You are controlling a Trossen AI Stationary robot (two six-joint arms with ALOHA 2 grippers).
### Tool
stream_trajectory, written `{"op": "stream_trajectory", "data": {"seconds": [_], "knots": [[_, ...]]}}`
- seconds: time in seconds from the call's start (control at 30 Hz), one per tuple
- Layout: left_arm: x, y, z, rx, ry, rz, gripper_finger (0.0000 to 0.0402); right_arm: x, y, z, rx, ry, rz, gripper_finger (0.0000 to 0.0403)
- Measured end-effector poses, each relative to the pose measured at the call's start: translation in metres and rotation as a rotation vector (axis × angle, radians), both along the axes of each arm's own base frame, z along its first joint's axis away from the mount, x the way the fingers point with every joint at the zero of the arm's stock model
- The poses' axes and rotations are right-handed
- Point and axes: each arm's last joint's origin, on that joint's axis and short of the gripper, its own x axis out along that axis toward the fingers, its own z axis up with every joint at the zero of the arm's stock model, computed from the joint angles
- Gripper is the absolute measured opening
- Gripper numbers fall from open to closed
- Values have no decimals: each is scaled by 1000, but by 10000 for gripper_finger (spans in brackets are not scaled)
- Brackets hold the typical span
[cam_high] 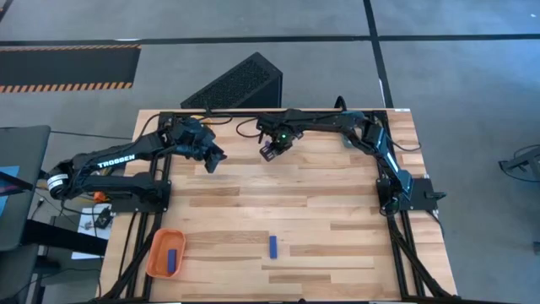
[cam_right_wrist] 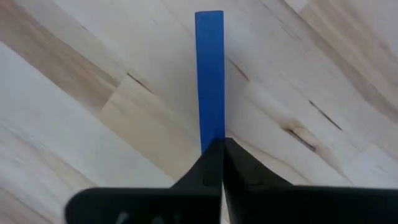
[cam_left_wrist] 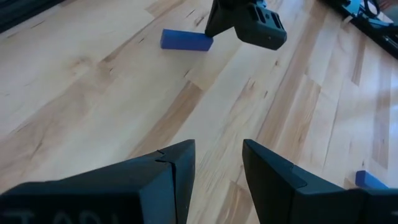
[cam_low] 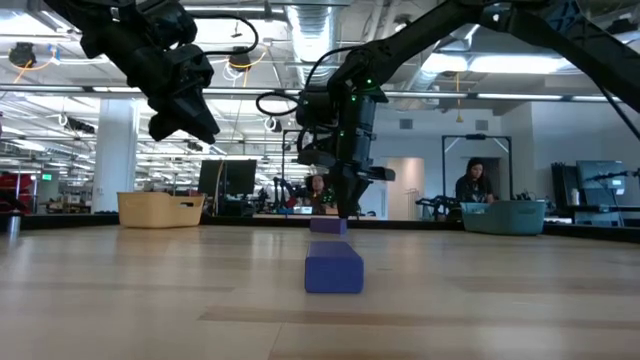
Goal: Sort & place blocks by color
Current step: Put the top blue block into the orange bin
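Two fingers of the right gripper (cam_right_wrist: 217, 146) are pressed together just above a blue block (cam_right_wrist: 209, 74) lying on the desk near its far edge, apparently not gripping it. The left gripper (cam_left_wrist: 217, 168) hovers open nearby. Another blue block (cam_high: 273, 246) lies near the front edge; a third (cam_high: 171, 261) sits in the orange tray (cam_high: 155, 253) at the front left corner. Judged step: fetching the far block; next, open, descend, grasp.

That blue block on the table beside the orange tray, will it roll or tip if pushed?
Probably neither: the blue block lies flat on a long face with square edges, so it should slide. It looks rigid, likely light.
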Motion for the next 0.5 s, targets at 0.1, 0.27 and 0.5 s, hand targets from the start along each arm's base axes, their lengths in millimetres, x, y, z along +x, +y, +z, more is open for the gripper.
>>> {"op": "stream_trajectory", "data": {"seconds": [0.1,0.27,0.5], "knots": [[-2,-1,1,2,0,3,119,2,7,3,-6,1,16,11],[-10,-6,8,17,-17,23,119,5,39,14,-78,49,77,4],[-23,-13,11,-1,-22,81,119,-8,83,17,-123,-161,63,3]]}}
